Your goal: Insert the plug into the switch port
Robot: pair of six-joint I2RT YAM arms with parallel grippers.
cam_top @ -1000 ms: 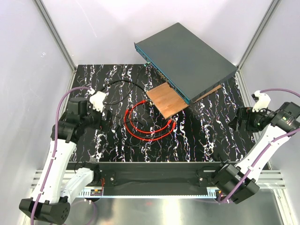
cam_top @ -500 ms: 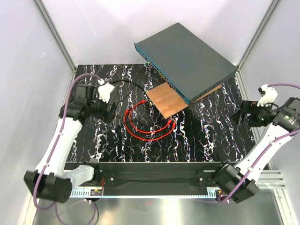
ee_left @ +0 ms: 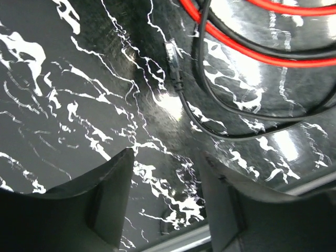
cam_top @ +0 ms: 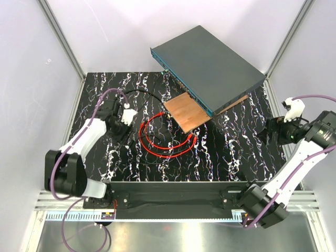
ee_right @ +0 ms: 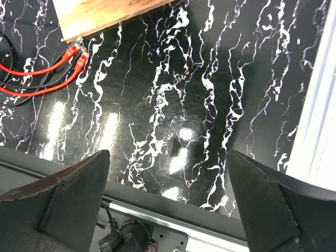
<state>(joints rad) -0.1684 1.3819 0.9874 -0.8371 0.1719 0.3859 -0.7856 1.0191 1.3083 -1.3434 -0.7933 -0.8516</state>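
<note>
Plug just beside wooden board, seemingly ungripped

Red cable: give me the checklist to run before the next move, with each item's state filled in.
1. Left gripper empty, jaws apart: ok.
2. Right gripper empty, jaws wide apart: ok.
3. Plug in view and lying free beside the board: ok.
4. Left gripper placed over the plug: not ok, it hangs at the opposite side of the coil.
5. Red cable clear of the black cable: not ok, they cross.
6. Port on the switch free: cannot tell, too small to see.
</note>
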